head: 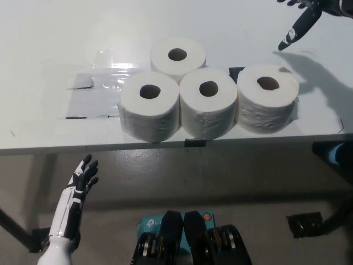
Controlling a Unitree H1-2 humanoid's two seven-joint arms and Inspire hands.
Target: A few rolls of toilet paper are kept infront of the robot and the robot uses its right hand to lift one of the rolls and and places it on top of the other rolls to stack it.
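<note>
Right hand [302, 19] above rightmost roll [267, 104]

A white table [66, 33] fills the upper part of the view, with a clear shiny plastic sheet [94, 94] taped flat on its left half and a small black tape tab [193, 143] on its front edge. Below the edge lies a grey floor [231, 182], dim under the table. A dark table leg [11, 226] runs at the lower left, and black tape [303, 223] is stuck to the floor at the lower right.
</note>
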